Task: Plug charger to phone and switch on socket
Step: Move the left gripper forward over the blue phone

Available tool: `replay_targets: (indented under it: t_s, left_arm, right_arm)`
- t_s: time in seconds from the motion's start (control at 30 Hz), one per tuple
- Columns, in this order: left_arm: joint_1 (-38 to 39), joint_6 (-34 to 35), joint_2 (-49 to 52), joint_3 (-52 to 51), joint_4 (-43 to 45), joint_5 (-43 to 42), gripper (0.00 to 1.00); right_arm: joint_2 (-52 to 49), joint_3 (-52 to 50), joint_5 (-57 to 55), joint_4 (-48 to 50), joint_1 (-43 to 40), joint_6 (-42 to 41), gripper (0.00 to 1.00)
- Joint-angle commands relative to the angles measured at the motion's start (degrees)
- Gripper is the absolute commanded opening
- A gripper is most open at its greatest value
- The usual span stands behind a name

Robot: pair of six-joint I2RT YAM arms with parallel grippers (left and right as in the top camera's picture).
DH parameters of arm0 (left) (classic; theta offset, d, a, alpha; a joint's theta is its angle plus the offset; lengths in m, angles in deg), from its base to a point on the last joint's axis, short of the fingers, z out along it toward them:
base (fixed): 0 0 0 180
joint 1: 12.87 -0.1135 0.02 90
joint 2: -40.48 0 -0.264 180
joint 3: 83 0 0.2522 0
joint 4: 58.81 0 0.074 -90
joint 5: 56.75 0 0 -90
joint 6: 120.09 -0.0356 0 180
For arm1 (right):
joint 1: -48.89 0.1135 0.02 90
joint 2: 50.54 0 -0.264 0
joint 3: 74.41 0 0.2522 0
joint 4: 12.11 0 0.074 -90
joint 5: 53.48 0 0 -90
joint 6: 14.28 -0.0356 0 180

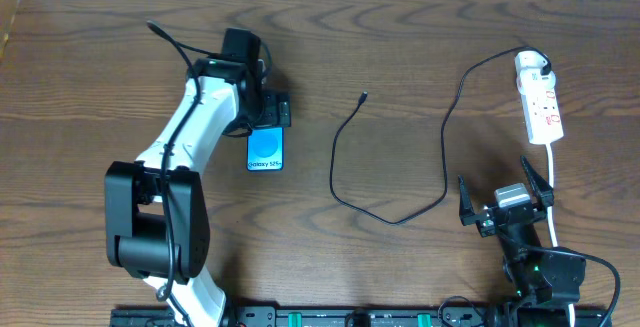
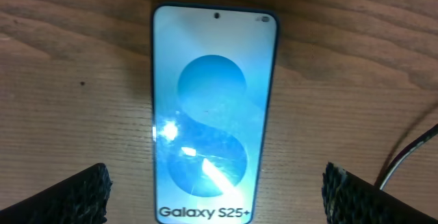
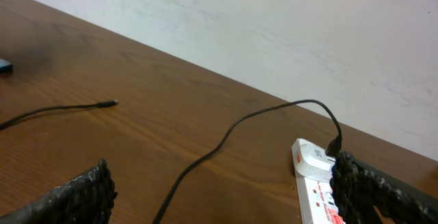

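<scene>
from overhead, the far end of the phone (image 1: 265, 150) is hidden under the left gripper (image 1: 266, 119). in the left wrist view the frame cuts off the phone's near edge. in the right wrist view, the right gripper (image 3: 222, 172) covers part of the power strip (image 3: 311, 166), and the rest runs off the bottom. the strip's red marks are too small to read. so is the charger cable (image 1: 345, 157) tip.

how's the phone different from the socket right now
The phone shows a bright blue screen in a dark frame; the socket is white with red marks. The charger cable runs to the socket's far end, while its free tip lies apart from the phone. Both lie flat on the table.
</scene>
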State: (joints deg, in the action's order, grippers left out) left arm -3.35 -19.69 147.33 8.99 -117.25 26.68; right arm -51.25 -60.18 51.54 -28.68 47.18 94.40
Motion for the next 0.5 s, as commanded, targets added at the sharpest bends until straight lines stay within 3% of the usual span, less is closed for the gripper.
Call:
replay_targets:
  t_s: [0.0, 0.47]
  left_arm:
    - [0.96, 1.79, 0.81, 0.74, 0.31, 3.43, 0.98]
    - [0.96, 1.31, 5.51, 0.74, 4.15, 4.26, 0.98]
  right_arm:
    - [0.33, -0.15, 0.35, -0.2, 0.31, 0.02, 0.99]
    - [0.33, -0.15, 0.35, -0.2, 0.31, 0.02, 0.99]
